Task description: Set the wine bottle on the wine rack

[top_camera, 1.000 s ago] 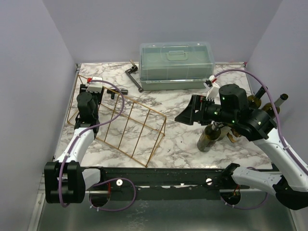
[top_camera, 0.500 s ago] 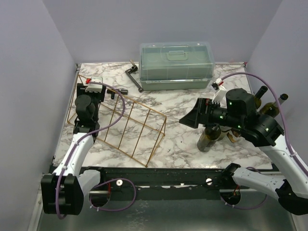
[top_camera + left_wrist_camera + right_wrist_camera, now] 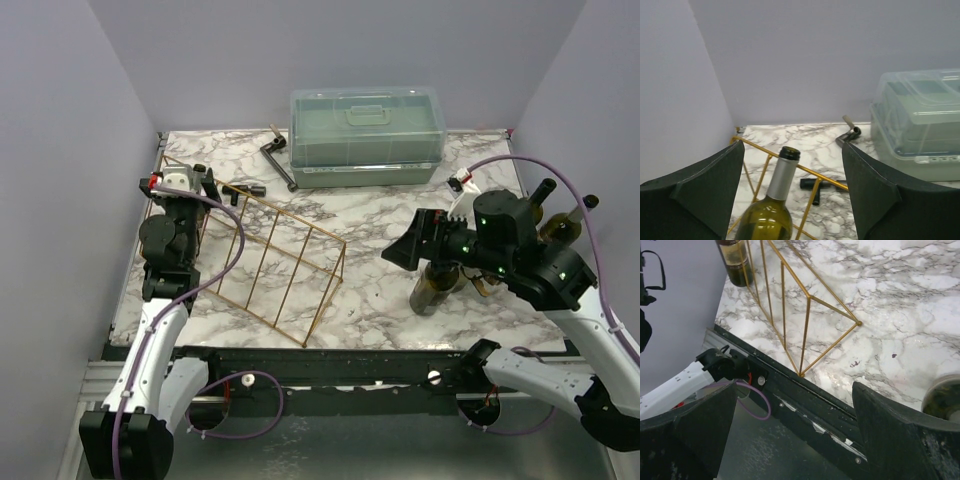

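Top view, your left gripper (image 3: 178, 188) above one end of the wine rack (image 3: 268, 252), right gripper (image 3: 408, 245) spread wide, empty, left wrist, fingers (image 3: 705, 190) parted, gripping nothing, wine bottle (image 3: 771, 210) between them, neck over the rack's bars, right wrist, bottle far ahead-left of your open fingers (image 3: 905, 435).

White marble-print tabletop (image 3: 370, 215) with grey veining, plain pale-lilac walls (image 3: 330, 50). The gold-copper thin-wire triangular rack (image 3: 270, 262) is uniform in colour, and the lidded plastic box (image 3: 366, 135) at the surface's far edge is translucent green. The pale yellow-green glass wine bottle (image 3: 771, 215) has a silver-grey foil neck and black cap. The stubby upright glass bottle (image 3: 432, 285) towards the right edge is dark olive-brown. Both arms (image 3: 165, 240) are black with white shells, purple cables (image 3: 215, 275), green LEDs (image 3: 479, 211) on the right one. Small tools (image 3: 283, 167) by the box are black.
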`<state>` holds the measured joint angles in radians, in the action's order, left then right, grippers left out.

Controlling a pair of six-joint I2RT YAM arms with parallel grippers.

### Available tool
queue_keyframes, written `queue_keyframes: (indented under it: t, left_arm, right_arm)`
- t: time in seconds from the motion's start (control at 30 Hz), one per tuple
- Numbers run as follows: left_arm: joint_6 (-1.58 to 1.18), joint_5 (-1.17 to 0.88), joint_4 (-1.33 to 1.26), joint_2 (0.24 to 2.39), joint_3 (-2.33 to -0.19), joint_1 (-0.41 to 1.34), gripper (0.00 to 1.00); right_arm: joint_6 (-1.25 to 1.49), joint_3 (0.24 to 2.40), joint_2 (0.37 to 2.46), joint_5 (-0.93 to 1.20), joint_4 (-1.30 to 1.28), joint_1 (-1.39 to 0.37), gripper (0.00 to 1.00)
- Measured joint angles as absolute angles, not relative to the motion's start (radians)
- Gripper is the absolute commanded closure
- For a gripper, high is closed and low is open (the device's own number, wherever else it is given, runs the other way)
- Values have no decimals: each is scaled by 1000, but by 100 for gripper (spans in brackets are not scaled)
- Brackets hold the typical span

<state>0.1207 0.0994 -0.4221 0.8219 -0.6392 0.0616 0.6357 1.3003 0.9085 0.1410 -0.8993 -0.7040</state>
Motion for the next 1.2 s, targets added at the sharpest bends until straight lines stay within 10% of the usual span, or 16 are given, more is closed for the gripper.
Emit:
queue_keyframes:
  t: [0.13, 1.2]
  left_arm:
    - [13, 39, -413, 857, -662, 72, 1]
    - [9, -93, -302, 916, -729, 495, 1]
  right_arm:
    - [635, 1307, 895, 80, -938, -704, 0]
    - [810, 1279, 772, -419, -1169, -704, 8]
